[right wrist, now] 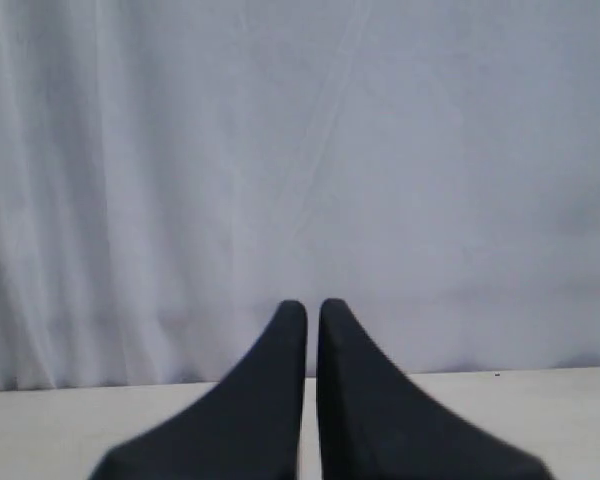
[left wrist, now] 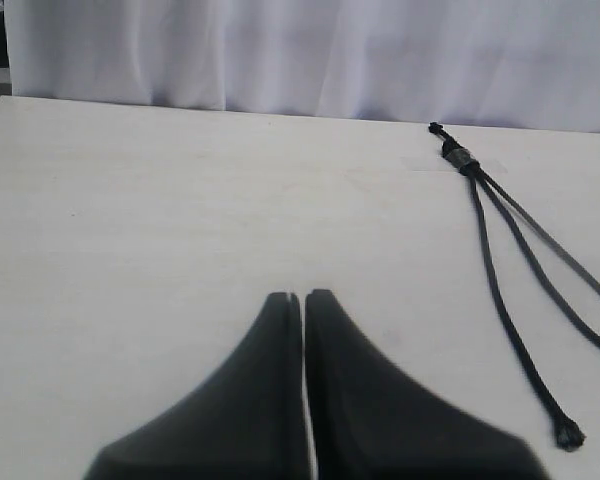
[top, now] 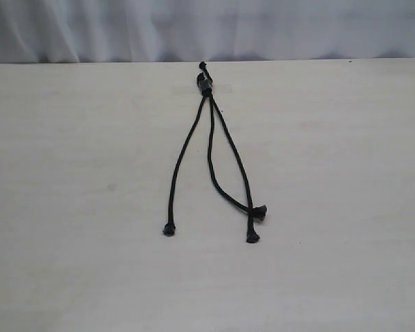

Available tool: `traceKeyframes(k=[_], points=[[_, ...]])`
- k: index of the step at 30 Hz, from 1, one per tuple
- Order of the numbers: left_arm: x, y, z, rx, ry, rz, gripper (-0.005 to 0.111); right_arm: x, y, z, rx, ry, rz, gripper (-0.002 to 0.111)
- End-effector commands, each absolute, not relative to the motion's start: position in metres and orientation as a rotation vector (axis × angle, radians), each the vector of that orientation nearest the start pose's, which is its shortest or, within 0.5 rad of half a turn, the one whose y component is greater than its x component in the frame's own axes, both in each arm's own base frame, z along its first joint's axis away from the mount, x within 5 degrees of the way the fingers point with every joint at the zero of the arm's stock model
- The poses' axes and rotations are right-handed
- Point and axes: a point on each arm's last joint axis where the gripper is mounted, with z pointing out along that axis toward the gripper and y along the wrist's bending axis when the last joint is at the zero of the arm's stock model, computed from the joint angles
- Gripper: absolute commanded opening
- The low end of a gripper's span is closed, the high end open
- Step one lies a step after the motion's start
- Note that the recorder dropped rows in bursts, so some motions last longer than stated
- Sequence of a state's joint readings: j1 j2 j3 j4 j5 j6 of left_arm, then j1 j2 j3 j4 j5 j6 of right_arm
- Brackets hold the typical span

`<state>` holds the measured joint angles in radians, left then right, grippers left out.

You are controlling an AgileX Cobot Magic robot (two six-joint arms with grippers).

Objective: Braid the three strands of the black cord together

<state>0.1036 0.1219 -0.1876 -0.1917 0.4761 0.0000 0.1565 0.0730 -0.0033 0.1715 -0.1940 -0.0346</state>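
The black cord (top: 205,84) lies on the pale table with its knotted, bound end toward the far edge. Its three strands fan toward the near side. The left strand (top: 182,162) lies apart and ends in a knobby tip (top: 169,229). The middle strand (top: 209,149) curves right and crosses the right strand (top: 239,162) close to their tips. Neither gripper shows in the exterior view. My left gripper (left wrist: 302,297) is shut and empty above bare table, with the cord's bound end (left wrist: 458,158) and one strand tip (left wrist: 568,435) off to its side. My right gripper (right wrist: 311,305) is shut and empty; no cord appears in its view.
A white curtain (top: 90,28) hangs behind the table's far edge, and the right wrist view faces it (right wrist: 280,150). Pale bare tabletop (top: 69,207) stretches on both sides of the cord.
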Motion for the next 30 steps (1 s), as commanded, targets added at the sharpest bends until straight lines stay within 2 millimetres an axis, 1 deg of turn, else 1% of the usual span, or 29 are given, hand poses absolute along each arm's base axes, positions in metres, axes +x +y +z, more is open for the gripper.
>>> traceKeyframes(k=[1, 7, 8, 10, 12, 13, 14, 17, 18, 20, 22, 23, 25, 26, 28, 30], points=[[0.056, -0.002, 0.227, -0.2, 1.866, -0.127, 0.002, 0.059, 0.005, 0.231, 0.027, 1.316, 0.225, 0.004], [0.056, -0.002, 0.228, -0.205, 1.857, -0.133, 0.002, 0.059, 0.005, 0.23, 0.008, 1.319, 0.202, 0.004], [0.057, -0.003, 0.23, -0.222, 1.835, -0.163, 0.002, 0.059, 0.006, 0.229, 0.007, 1.331, 0.202, 0.004], [0.058, -0.005, 0.236, -0.291, 1.758, -0.271, 0.002, 0.06, 0.006, 0.239, 0.002, 1.343, 0.207, 0.004], [0.059, -0.008, 0.242, -0.385, 1.675, -0.409, 0.002, 0.063, 0.008, 0.25, -0.014, 1.422, 0.215, 0.004], [0.059, -0.008, 0.244, -0.417, 1.648, -0.455, 0.002, 0.066, 0.01, 0.253, -0.027, 1.491, 0.217, 0.004], [0.059, -0.008, 0.246, -0.439, 1.628, -0.483, 0.002, 0.069, 0.012, 0.261, -0.038, 1.548, 0.222, 0.004], [0.06, -0.005, 0.251, -0.448, 1.561, -0.457, 0.002, 0.084, 0.017, 0.273, -0.074, 1.785, 0.232, 0.004], [0.06, -0.003, 0.254, -0.454, 1.526, -0.447, 0.002, 0.088, 0.019, 0.278, -0.082, 1.837, 0.234, 0.004], [0.06, 0.0, 0.258, -0.463, 1.473, -0.431, 0.002, 0.101, 0.022, 0.281, -0.096, 1.961, 0.236, 0.004], [0.06, 0.001, 0.26, -0.467, 1.446, -0.423, 0.002, 0.113, 0.024, 0.278, -0.09, 2.02, 0.236, 0.004], [0.06, 0.001, 0.261, -0.468, 1.44, -0.421, 0.002, 0.12, 0.025, 0.275, -0.049, 2.034, 0.257, 0.004], [0.06, 0.002, 0.262, -0.47, 1.428, -0.418, 0.002, 0.133, 0.028, 0.266, 0.099, 2.079, 0.357, 0.004], [0.059, 0.003, 0.263, -0.472, 1.417, -0.415, 0.002, 0.139, 0.03, 0.261, 0.143, 2.109, 0.392, 0.004], [0.059, 0.004, 0.264, -0.479, 1.392, -0.412, 0.002, 0.149, 0.033, 0.25, 0.151, 2.185, 0.404, 0.004], [0.059, 0.004, 0.267, -0.476, 1.39, -0.414, 0.002, 0.161, 0.037, 0.24, 0.108, 2.275, 0.39, 0.004]])
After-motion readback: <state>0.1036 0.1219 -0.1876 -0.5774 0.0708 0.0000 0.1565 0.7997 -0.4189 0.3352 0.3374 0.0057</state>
